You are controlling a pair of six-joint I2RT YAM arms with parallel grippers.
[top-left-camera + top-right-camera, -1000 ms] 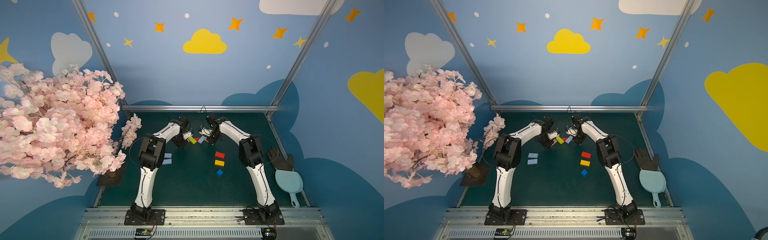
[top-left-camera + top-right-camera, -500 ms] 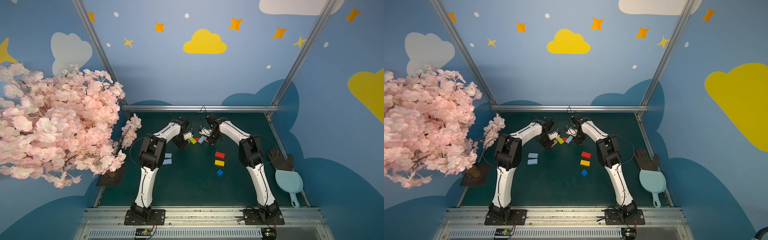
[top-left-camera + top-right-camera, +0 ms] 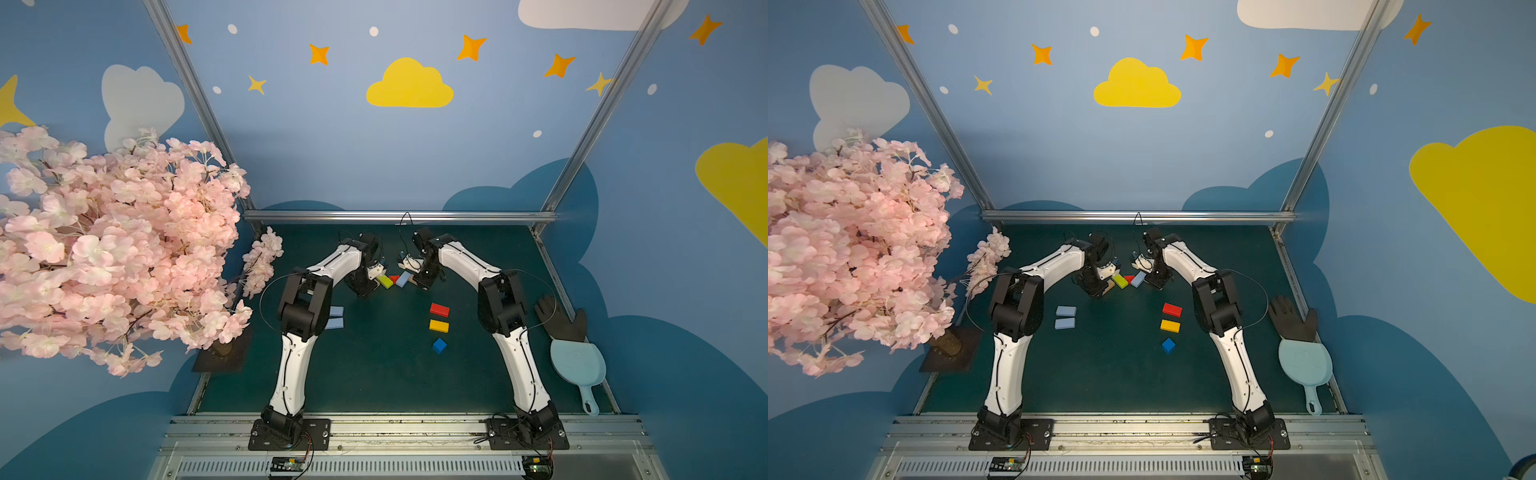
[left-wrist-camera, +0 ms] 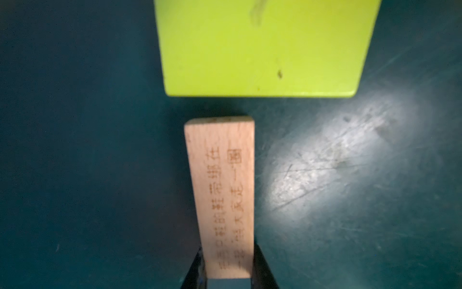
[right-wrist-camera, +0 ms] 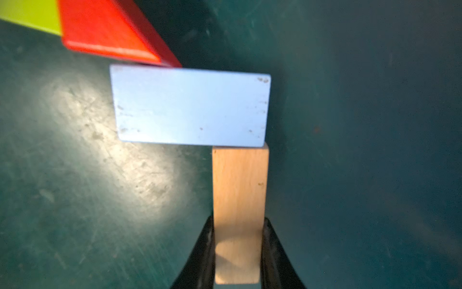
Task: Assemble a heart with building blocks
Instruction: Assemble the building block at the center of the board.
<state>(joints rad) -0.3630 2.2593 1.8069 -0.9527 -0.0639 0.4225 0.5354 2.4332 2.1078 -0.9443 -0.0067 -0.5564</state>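
Observation:
At the back of the green mat, a lime green bar (image 3: pixel 385 281), the red triangle (image 3: pixel 394 278) and a light blue bar (image 3: pixel 403 279) lie in a row as the start of the heart. My left gripper (image 4: pixel 227 252) is shut on a tan bar with engraved writing (image 4: pixel 221 180); its end sits just short of the lime bar (image 4: pixel 265 47). My right gripper (image 5: pixel 237 225) is shut on a plain tan bar (image 5: pixel 240 185) that butts against the light blue bar (image 5: pixel 192 107). The other building blocks lie loose: a red bar (image 3: pixel 439 309), a yellow bar (image 3: pixel 439 326) and the dark blue cube (image 3: pixel 439 345).
Two more light blue bars (image 3: pixel 1066 310) (image 3: pixel 1064 323) lie beside the left arm's elbow. A pink blossom tree (image 3: pixel 116 249) overhangs the left edge. A black glove (image 3: pixel 559 320) and a pale blue scoop (image 3: pixel 577 365) lie at the right edge. A metal rail (image 3: pixel 399 216) closes the back.

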